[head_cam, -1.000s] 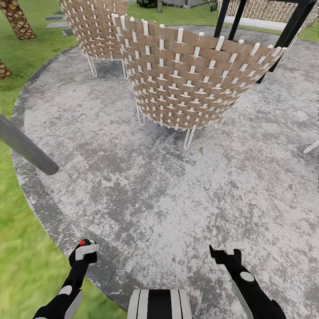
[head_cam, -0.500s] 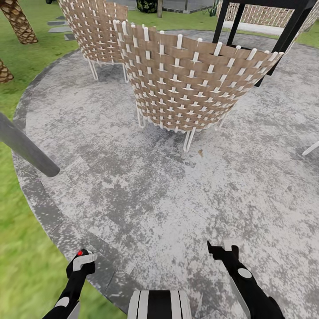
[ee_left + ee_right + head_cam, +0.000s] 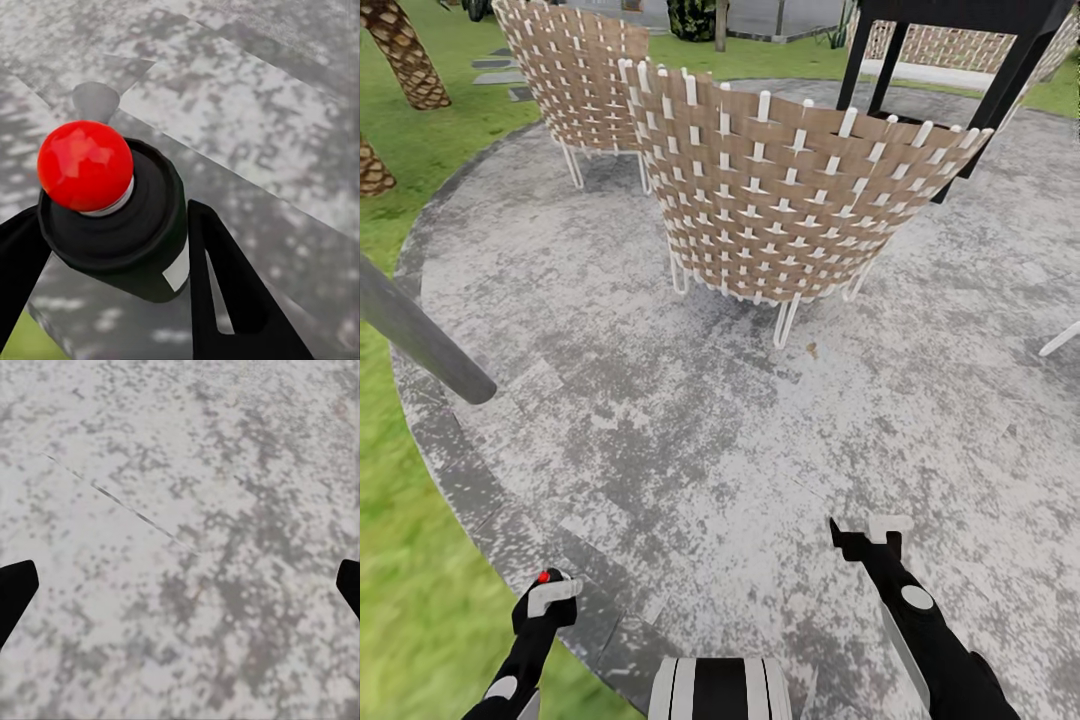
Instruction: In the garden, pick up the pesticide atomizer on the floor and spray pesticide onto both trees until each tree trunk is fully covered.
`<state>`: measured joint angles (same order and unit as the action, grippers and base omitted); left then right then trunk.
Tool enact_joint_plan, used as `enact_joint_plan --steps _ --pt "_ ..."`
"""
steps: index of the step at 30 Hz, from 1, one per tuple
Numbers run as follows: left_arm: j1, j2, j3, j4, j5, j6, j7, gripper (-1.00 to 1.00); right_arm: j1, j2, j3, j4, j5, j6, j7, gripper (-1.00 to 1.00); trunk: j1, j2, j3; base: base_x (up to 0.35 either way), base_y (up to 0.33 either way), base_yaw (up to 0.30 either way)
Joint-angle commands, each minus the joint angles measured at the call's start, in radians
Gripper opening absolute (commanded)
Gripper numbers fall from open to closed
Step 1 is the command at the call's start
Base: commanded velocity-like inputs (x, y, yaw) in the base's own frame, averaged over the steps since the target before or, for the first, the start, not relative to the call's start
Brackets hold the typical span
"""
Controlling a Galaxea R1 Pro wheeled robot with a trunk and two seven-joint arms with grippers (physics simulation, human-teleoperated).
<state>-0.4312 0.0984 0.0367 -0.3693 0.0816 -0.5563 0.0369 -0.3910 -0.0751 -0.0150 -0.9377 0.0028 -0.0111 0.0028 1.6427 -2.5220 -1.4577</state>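
The pesticide atomizer [image 3: 112,225], a black cylinder with a round red knob [image 3: 86,165], sits between the fingers of my left gripper [image 3: 120,247], which is shut on it. In the head view the left gripper [image 3: 547,600] hangs low at the left, over the rim of the round grey paved patch [image 3: 710,430], with the atomizer's red top [image 3: 543,577] showing. My right gripper [image 3: 865,535] is open over the paving with nothing in it. In the right wrist view its fingertips [image 3: 15,589] stand far apart above bare pavement. The trunks of trees are in view at the top left of the head view.
Two woven wicker chairs stand ahead, one near [image 3: 800,200] and one farther left [image 3: 575,70]. A black table frame [image 3: 960,60] rises behind them. A plain grey post [image 3: 420,335] leans in at the left. Green lawn [image 3: 410,560] borders the patch, with patterned palm trunks [image 3: 405,50] beyond.
The whole picture has shifted a little, so the camera has moved. My left gripper with the atomizer has dropped lower in the picture, and my right gripper has risen slightly.
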Motion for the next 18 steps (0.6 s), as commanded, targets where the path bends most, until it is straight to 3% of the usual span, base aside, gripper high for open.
enact_joint_plan --steps 1,18 --pt "0.0 0.0 -0.01 0.039 -0.003 -0.001 -0.001 -1.0 0.0 0.0 0.0 0.0 0.0 -0.001 0.0 1.0 0.0 0.0 0.001 0.0 0.0 0.0" --pt "0.0 0.0 -0.006 0.044 0.001 -0.002 -0.001 -1.0 0.0 0.0 0.001 0.003 0.002 -0.001 0.001 1.0 0.0 0.0 0.027 0.0 0.0 0.0"
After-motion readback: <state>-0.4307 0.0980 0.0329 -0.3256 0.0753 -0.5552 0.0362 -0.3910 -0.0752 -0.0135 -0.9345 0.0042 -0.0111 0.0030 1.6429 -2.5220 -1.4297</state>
